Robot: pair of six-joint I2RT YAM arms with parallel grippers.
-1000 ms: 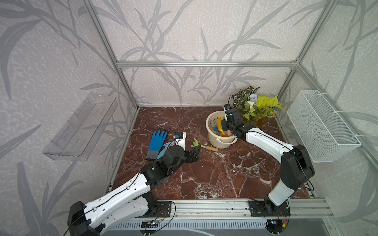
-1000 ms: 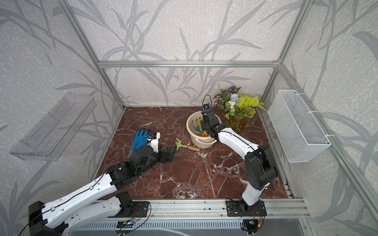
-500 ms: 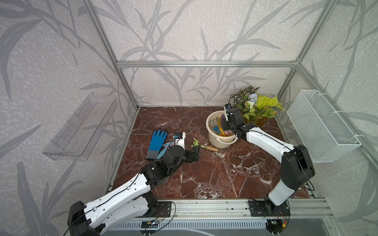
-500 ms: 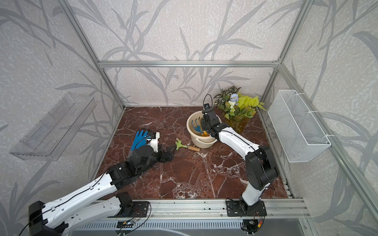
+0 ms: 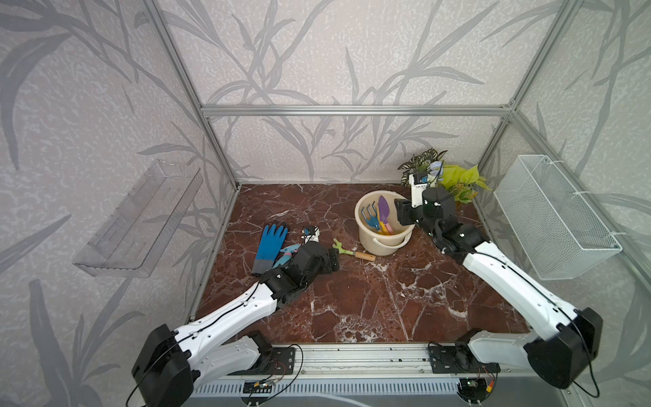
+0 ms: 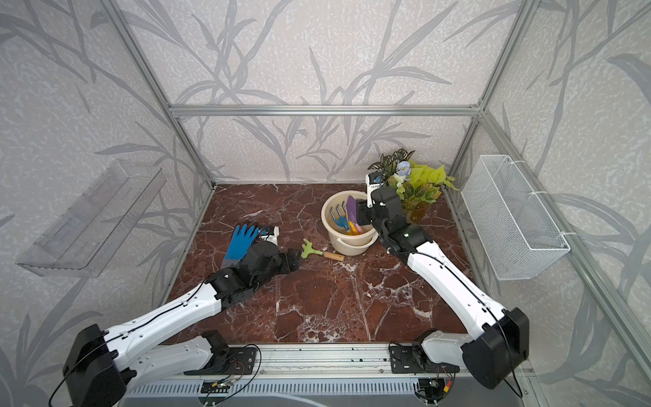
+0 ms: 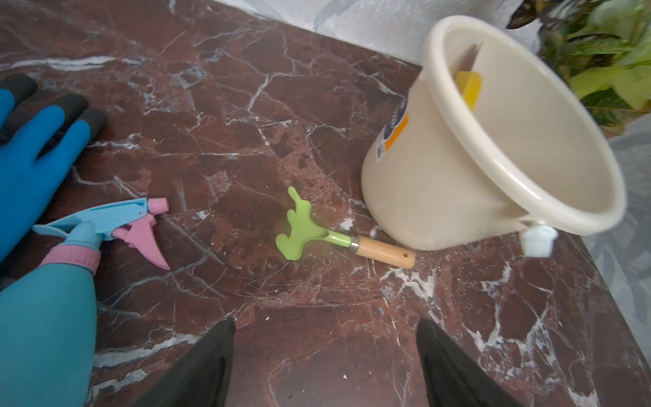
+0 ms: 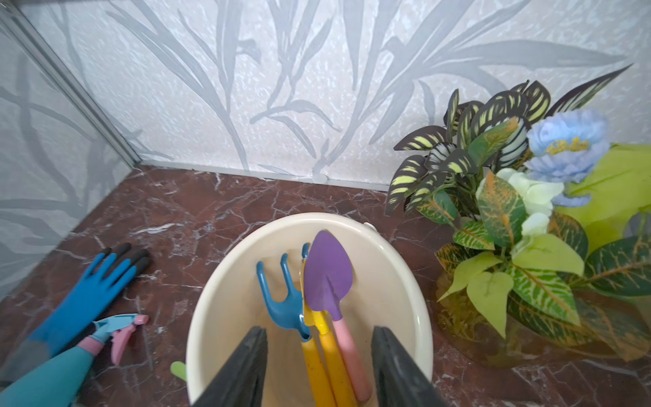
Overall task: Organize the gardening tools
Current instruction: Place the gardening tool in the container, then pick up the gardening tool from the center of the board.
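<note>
The green rake (image 5: pixel 352 252) (image 6: pixel 322 252) (image 7: pixel 327 232) with its wooden handle lies on the marble floor beside the cream bucket (image 5: pixel 384 243) (image 7: pixel 422 183). My left gripper (image 5: pixel 333 259) (image 7: pixel 326 322) hangs open just short of the rake's head, holding nothing. In the bucket (image 8: pixel 218 299) stand the purple trowel (image 5: pixel 383 209) (image 8: pixel 327 278), the blue fork (image 8: pixel 281 299) and the yellow shovel (image 8: pixel 334 359), which is partly hidden behind the trowel. My right gripper (image 5: pixel 401 216) (image 8: pixel 318 329) is open over the bucket's rim. The handles lie below its fingers, untouched.
A blue glove (image 5: pixel 269 243) and a teal spray bottle (image 7: pixel 45 299) lie left of the left gripper. A potted plant (image 5: pixel 454 179) stands behind the right gripper. A white wire basket (image 5: pixel 553 218) hangs on the right wall and a clear shelf (image 5: pixel 137 222) on the left wall.
My right gripper has opened over the bucket and drawn back a little, leaving the purple trowel standing in it. The left gripper has come down a little and begun to close.
</note>
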